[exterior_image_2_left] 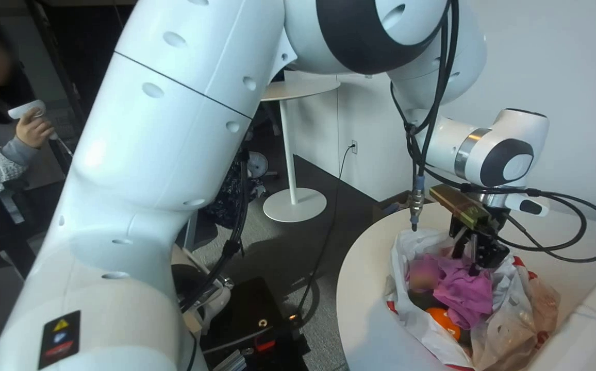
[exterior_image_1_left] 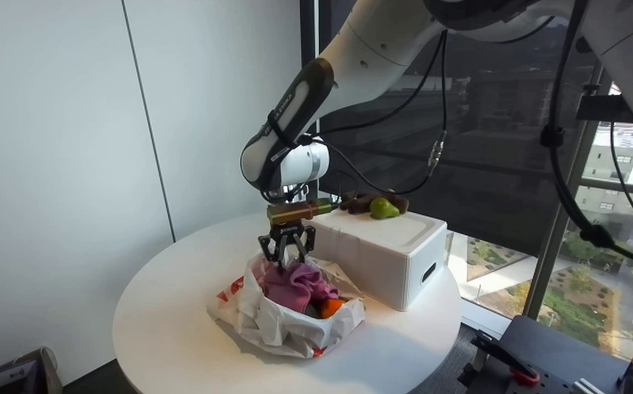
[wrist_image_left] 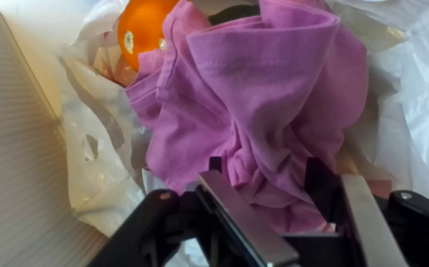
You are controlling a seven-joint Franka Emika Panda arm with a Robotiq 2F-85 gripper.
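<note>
Looking down into the white plastic bag (exterior_image_1_left: 294, 328), I see the purple cloth (wrist_image_left: 259, 92) heaped inside it. The hand (wrist_image_left: 264, 165) is at the bag's mouth, its fingers parted around some bunched folds; whether they brush the fabric I can't tell. Also in the bag, an orange round thing (exterior_image_1_left: 332, 307) sits next to the cloth, and a dark item (wrist_image_left: 235, 14) shows partly covered. Just beside the bag, a white box (exterior_image_1_left: 374, 260) stands in my way on one side. Higher than the bag, on that box, I make out a green pear (exterior_image_1_left: 384, 208) and something brown (exterior_image_1_left: 357, 203). A round white bench (exterior_image_1_left: 168, 328) carries the bag and the box, and a cable connector (exterior_image_1_left: 436, 155) dangles from the arm (exterior_image_1_left: 377, 54), well above the bag
</note>
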